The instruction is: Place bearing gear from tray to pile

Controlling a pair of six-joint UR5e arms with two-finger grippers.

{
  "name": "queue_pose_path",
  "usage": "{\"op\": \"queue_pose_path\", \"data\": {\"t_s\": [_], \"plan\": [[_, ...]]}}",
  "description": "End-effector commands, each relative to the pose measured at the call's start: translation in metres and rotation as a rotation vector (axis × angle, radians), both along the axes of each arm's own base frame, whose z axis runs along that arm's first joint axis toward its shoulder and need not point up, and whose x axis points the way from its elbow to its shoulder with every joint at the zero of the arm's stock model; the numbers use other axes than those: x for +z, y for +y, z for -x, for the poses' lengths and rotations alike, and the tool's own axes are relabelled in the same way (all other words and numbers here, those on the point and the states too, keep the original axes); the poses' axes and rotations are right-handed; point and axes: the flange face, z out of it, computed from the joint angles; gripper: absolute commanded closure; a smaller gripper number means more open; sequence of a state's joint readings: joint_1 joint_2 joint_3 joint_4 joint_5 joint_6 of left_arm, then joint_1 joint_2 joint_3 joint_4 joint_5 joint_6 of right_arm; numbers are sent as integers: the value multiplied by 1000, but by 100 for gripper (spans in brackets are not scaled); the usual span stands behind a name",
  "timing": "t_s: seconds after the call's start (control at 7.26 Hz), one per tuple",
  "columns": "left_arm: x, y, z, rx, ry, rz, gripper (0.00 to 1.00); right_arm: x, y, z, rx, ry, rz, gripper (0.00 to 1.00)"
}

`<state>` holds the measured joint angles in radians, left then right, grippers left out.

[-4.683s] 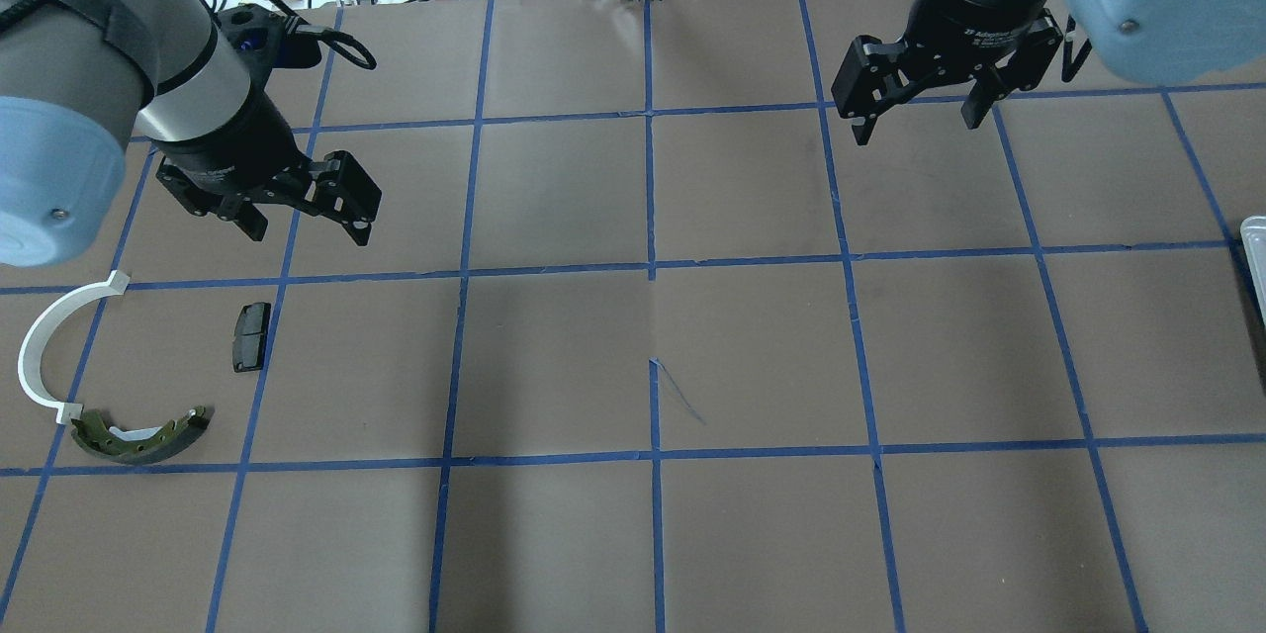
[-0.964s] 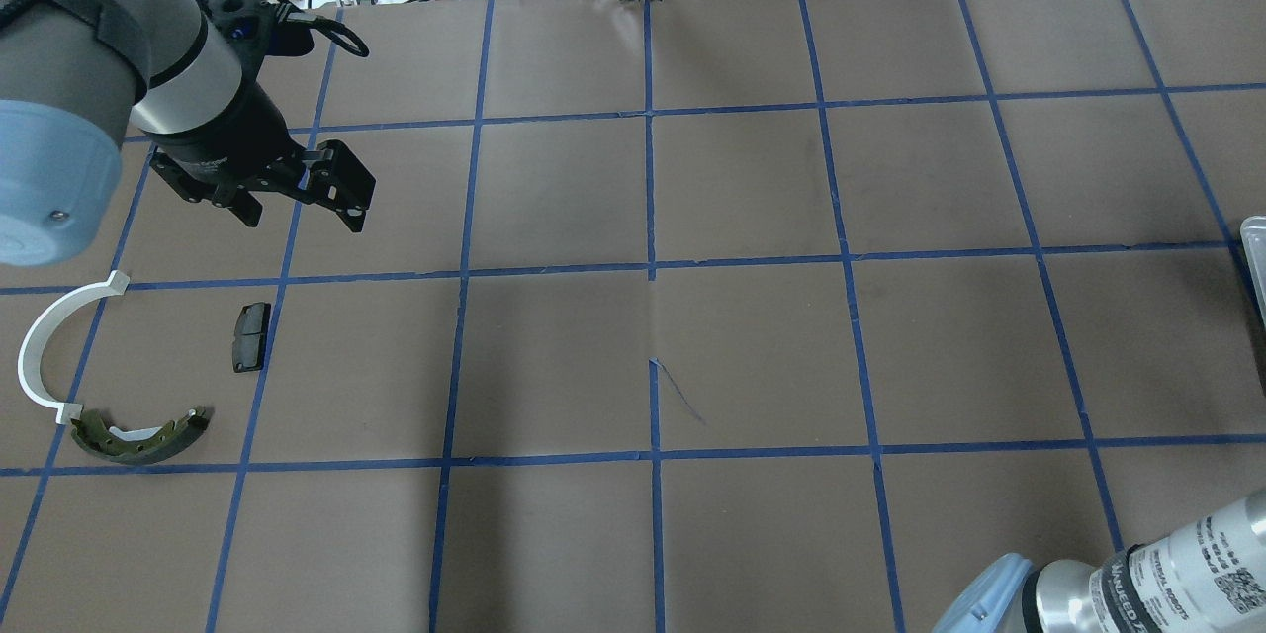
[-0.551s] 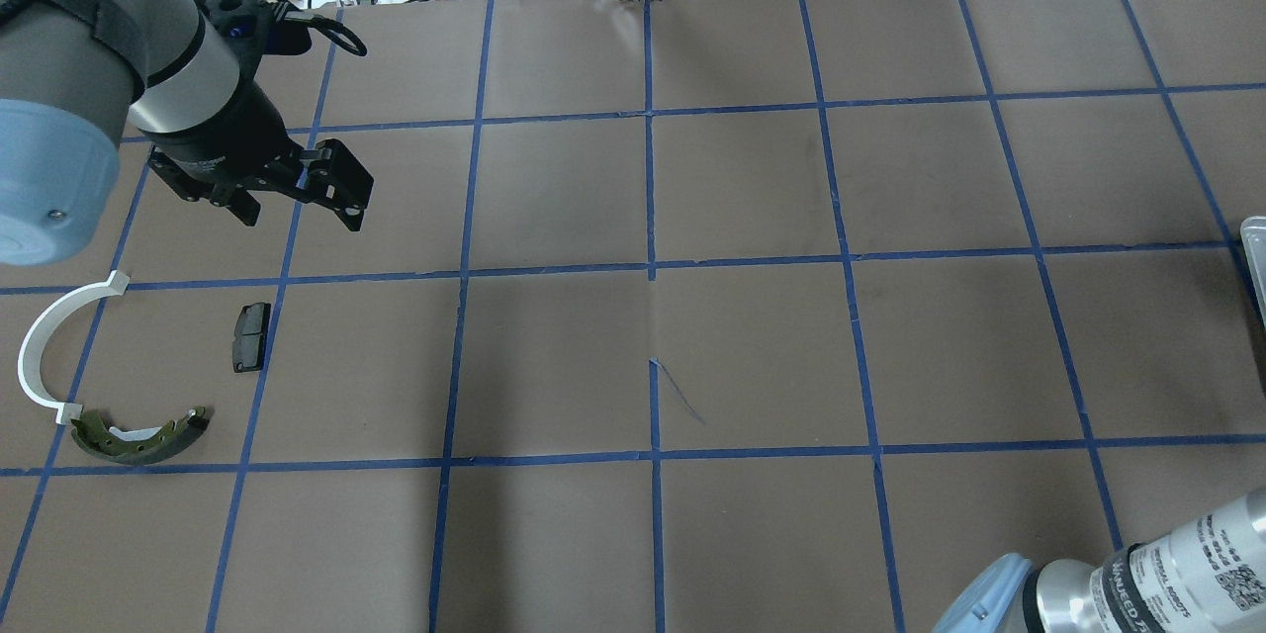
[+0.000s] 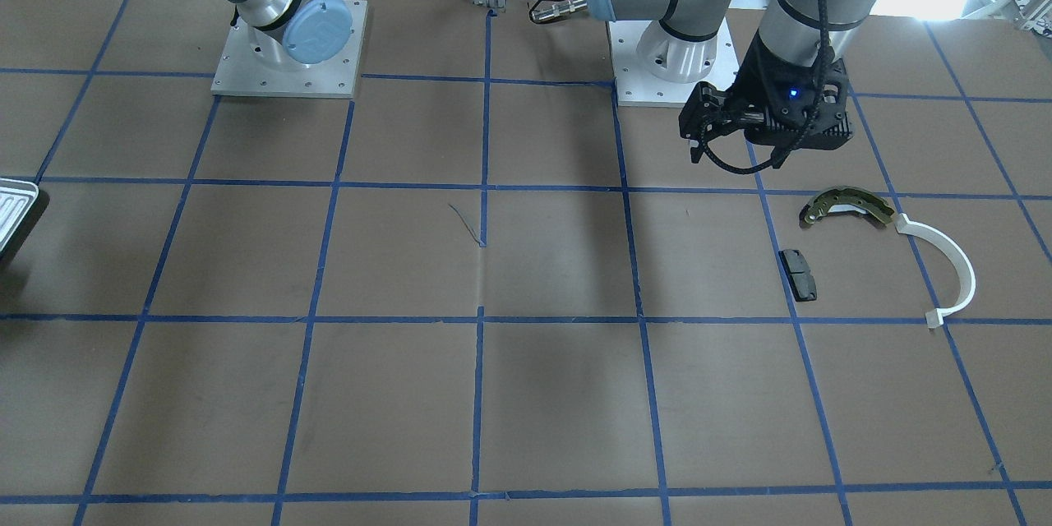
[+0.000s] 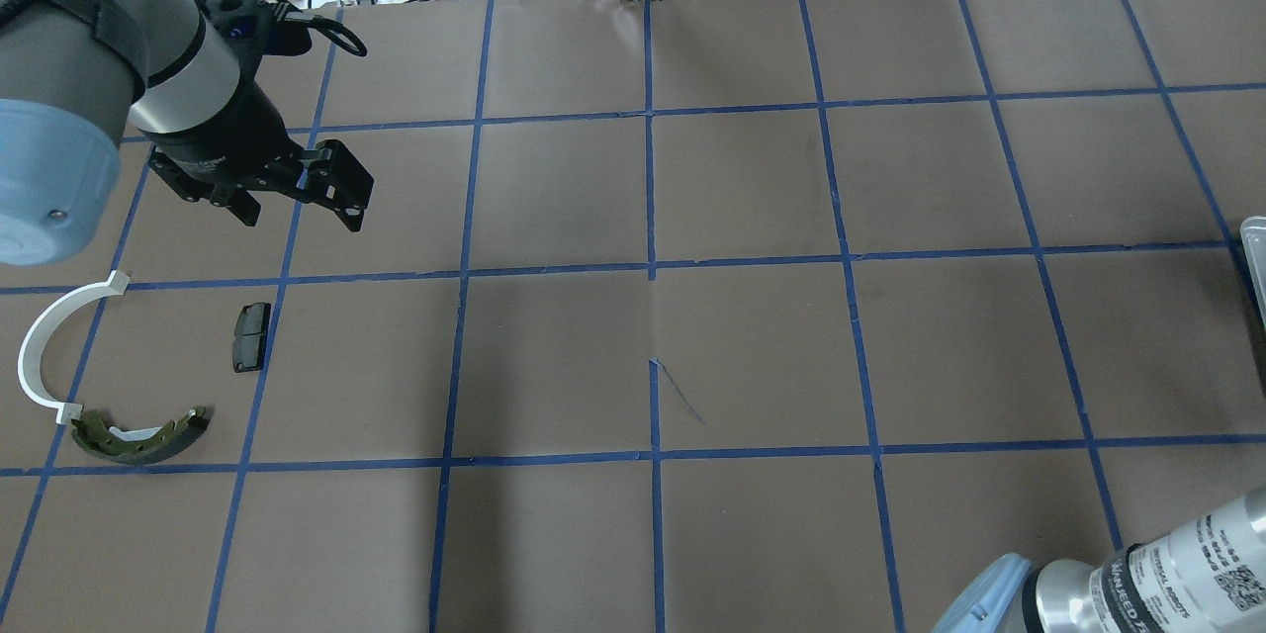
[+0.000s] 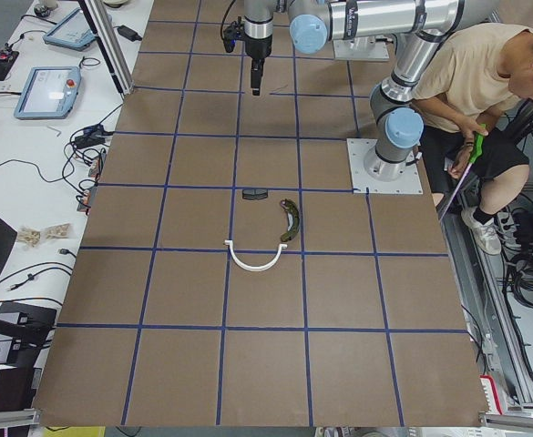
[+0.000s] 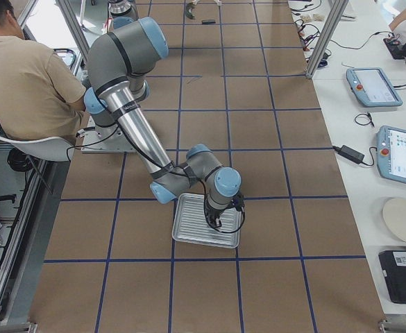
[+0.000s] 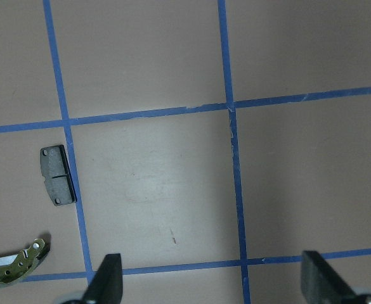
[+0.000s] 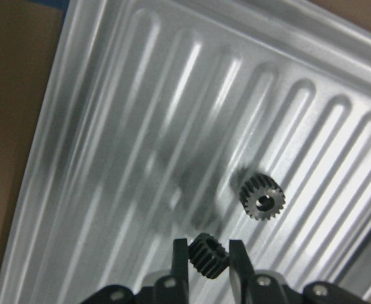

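My right gripper (image 9: 208,250) is shut on a small black bearing gear (image 9: 208,255), held just above the ribbed floor of the silvery tray (image 9: 128,126). A second black gear (image 9: 262,197) lies on the tray floor a little beyond it. In the exterior right view the gripper (image 7: 213,220) hangs over the tray (image 7: 189,232). The pile lies on the robot's left side: a bronze shoe (image 5: 141,435), a white arc (image 5: 45,346) and a black pad (image 5: 251,336). My left gripper (image 5: 297,208) is open and empty, hovering beyond the pad.
Brown paper with a blue tape grid covers the table. Only a corner of the tray (image 5: 1254,247) shows at the overhead view's right edge. Cables and small parts lie past the far edge. A seated person is behind the robot bases (image 4: 283,49).
The right arm left the far right of the table and now enters at the overhead view's near right corner, its gripper out of that view. The left gripper shifted only slightly.
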<state>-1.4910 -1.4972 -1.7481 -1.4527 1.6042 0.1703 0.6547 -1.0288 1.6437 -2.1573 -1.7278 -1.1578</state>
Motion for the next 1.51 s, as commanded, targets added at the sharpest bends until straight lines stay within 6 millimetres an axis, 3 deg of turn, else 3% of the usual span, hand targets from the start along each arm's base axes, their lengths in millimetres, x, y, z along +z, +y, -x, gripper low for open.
{"op": "queue_pose_path", "data": {"t_s": [0.0,0.14,0.28,0.55,0.69,0.83,0.96,1.1,1.38], "plan": [[0,0,0,0,1,1,0,54,-13,-39,-17,43,27,100],[0,0,0,0,1,-1,0,81,-34,-108,1,8,4,100],[0,0,0,0,1,-1,0,110,-49,-192,-26,-30,0,100],[0,0,0,0,1,-1,0,113,-55,-357,-119,-92,24,100],[-1,0,0,0,1,-2,0,98,-46,-433,-149,-76,-11,100],[0,0,0,0,1,-1,0,105,-31,-502,-184,-58,2,100],[-2,0,1,-2,3,-5,0,105,-18,-585,-275,-42,32,100],[-2,0,1,-2,3,-3,0,95,-7,-652,-336,-36,87,100],[3,0,7,-11,13,6,0,69,28,-758,-478,-44,146,100]]}}
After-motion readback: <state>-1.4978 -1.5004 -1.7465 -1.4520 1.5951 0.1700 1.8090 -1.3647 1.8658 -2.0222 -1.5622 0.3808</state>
